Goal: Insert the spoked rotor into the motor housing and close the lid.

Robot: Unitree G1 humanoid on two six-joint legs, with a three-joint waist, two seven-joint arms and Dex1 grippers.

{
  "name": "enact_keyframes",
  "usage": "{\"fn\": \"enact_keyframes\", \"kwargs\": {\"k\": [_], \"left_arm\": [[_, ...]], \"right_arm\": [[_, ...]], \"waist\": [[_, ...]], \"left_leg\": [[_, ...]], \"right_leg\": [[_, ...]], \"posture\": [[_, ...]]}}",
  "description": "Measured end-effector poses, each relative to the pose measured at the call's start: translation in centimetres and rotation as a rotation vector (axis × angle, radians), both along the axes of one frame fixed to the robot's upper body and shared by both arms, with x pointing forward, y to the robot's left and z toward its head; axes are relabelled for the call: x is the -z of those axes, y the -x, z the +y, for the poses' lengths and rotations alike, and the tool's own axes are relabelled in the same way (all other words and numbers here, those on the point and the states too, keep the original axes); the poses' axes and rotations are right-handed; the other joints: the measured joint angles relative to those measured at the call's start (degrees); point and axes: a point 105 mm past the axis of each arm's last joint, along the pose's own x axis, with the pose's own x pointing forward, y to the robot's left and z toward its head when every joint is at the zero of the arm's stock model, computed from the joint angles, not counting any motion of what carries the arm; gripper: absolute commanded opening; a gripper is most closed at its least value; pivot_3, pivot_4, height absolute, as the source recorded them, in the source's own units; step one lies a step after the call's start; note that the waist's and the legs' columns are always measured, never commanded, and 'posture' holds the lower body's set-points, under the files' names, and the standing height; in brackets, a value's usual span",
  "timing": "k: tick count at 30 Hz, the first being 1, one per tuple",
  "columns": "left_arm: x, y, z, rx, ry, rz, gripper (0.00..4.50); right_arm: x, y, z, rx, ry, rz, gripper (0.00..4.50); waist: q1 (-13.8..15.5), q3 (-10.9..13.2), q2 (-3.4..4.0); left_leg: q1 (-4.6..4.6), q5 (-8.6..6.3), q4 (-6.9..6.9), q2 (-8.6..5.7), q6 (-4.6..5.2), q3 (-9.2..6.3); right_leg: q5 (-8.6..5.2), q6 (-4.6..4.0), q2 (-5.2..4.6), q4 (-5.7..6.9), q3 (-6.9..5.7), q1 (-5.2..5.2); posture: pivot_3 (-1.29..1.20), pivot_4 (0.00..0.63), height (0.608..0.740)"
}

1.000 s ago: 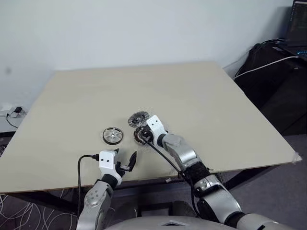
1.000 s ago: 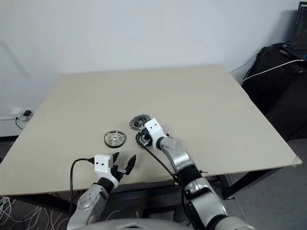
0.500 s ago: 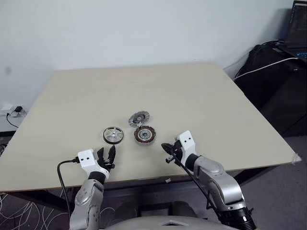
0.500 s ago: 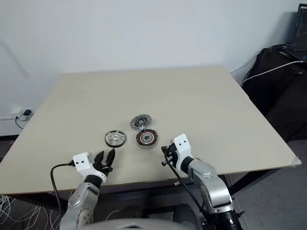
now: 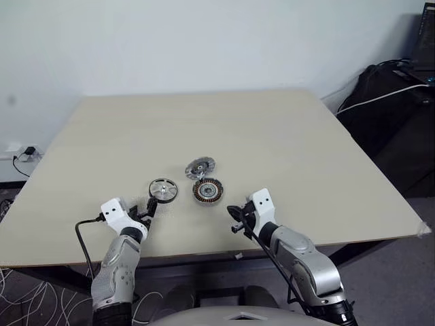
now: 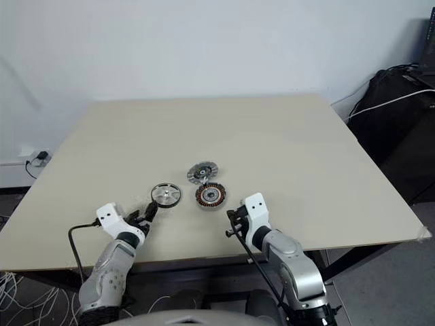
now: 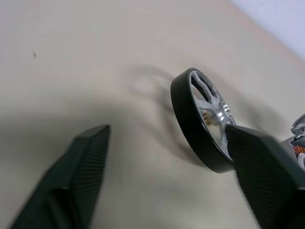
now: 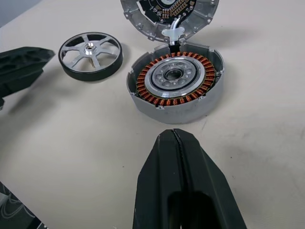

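Our left gripper [image 5: 148,208] sits low and left of centre in the head view with its fingers spread wide and nothing between them; in its wrist view the spoked rotor [image 7: 202,124] lies just beyond one black finger [image 7: 259,167], so we judge it is lined up to take the disc by its rim. Whether that finger already touches the rim, we cannot tell. Our right gripper [image 5: 236,217] rests lower centre, fingers pressed fully together and empty, drawn short of the parts, probably to leave the left arm room.

Moving outward, the rotor lies flat on the beige table [image 5: 272,136], left of centre: shiny silver spokes, a small central hub, a thick dark outer rim. Just to its right stands the motor housing [image 8: 175,83], a grey-walled cup with a ring of copper windings around a silvery core, open side up and ready to receive the rotor. The lid [image 8: 170,14] lies touching the housing's far edge, its ribbed inner face upward.
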Motion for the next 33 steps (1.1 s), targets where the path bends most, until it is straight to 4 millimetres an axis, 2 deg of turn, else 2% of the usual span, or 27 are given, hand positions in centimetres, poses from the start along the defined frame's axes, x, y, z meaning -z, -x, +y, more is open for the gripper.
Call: {"fn": "enact_keyframes", "kwargs": {"k": [8,16,27,28,33], "left_arm": [[-0.8,-2.3,-1.4,0.057,0.127,-0.037,4.11],[0.0,-2.9,-1.8,0.03,0.219,0.016,4.11],[0.7,-2.3,-2.0,-0.017,0.322,0.072,0.56],[0.9,-2.0,-2.0,-0.02,0.332,0.079,0.34],[1.1,-1.5,-2.1,-0.033,0.391,0.074,0.35]], "right_arm": [[-0.2,-0.2,0.0,0.004,-0.001,-0.005,0.0],[-0.2,-0.2,-0.2,0.015,-0.002,-0.004,0.0],[-0.5,-0.6,-0.3,0.027,-0.004,-0.014,0.0],[-0.5,-0.6,-0.3,0.027,-0.004,-0.014,0.0],[-0.4,-0.6,-0.3,0.028,-0.003,-0.014,0.0]], "waist": [[-0.02,-0.01,-0.11],[0.02,0.02,-0.21],[0.19,-0.08,-0.22],[0.19,-0.08,-0.27],[0.14,-0.1,-0.34]], "left_leg": [[0.0,0.02,-0.02,-0.01,0.02,0.01],[0.01,0.02,-0.02,-0.01,0.03,0.0],[0.04,0.02,0.0,-0.03,0.0,0.01],[0.04,0.02,0.01,-0.02,0.0,0.01],[0.03,0.01,-0.01,-0.02,0.0,0.01]], "right_leg": [[0.05,-0.07,0.0,0.0,0.01,-0.02],[0.16,-0.26,0.0,-0.02,0.01,0.0],[0.17,-0.21,-0.01,-0.01,0.04,0.04],[0.16,-0.2,0.0,-0.01,0.03,0.04],[0.17,-0.22,0.0,-0.03,0.04,0.02]], "posture": [[0.0,0.0,0.74],[0.0,0.0,0.74],[0.0,0.0,0.74],[0.0,0.0,0.74],[0.0,0.0,0.74]]}}
